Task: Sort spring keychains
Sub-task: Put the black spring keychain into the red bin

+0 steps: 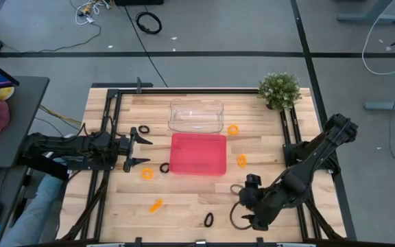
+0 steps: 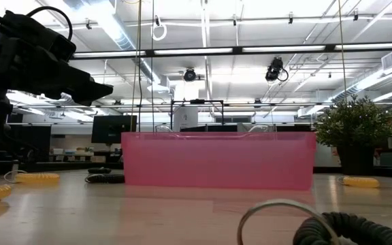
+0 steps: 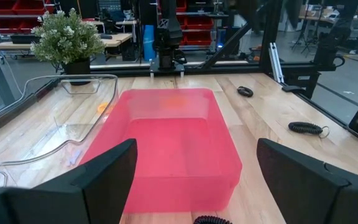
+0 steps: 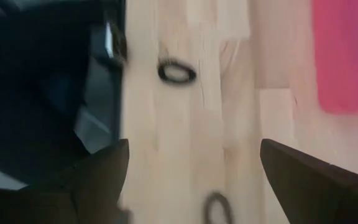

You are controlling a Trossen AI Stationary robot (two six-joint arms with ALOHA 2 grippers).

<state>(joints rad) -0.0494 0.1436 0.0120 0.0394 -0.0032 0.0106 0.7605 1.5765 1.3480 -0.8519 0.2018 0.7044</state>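
Left gripper [image 1: 137, 149] waits at the table's left side with fingers spread wide, holding nothing, pointed at the pink tray [image 1: 197, 154]. Right gripper [image 1: 247, 208] moves over the front right of the table [image 1: 184, 206], fingers also wide apart and empty.

Spring keychains lie scattered on the wood, none in the tray or the clear tray [image 1: 196, 115] behind it:
- black: one [image 1: 144, 130] near the left gripper, one [image 1: 164, 167] just beside the tray's left front corner, one [image 1: 208, 219] at the front edge
- orange: [image 1: 147, 173], [image 1: 156, 204], [image 1: 233, 129], [image 1: 241, 160] (the last two right of the trays)
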